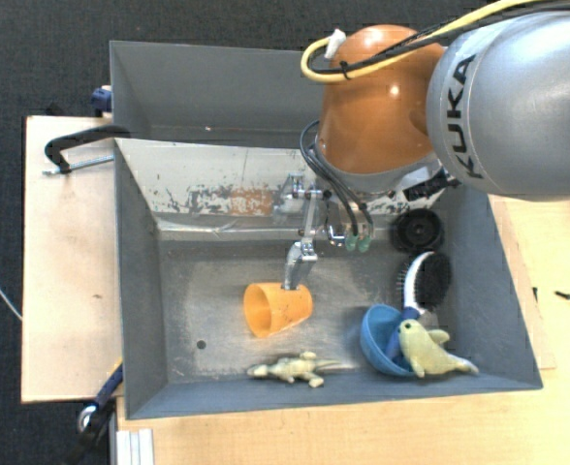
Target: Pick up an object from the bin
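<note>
This is a robotics lab test cell rather than a home or a shop. A large silver arm (518,95) lettered KUKA, with an orange cover (372,105) and a yellow cable (440,29) at its wrist, leans over a scuffed grey metal bin (207,85). The bin holds a mismatched lot: an orange cup (277,308), a blue bowl (375,337), a toy lizard (290,368) and a brush (424,281). Dark carpet (43,37) lies around.

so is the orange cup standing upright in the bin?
No, the orange cup lies tipped over on its side on the floor of the bin, near the middle.
</note>
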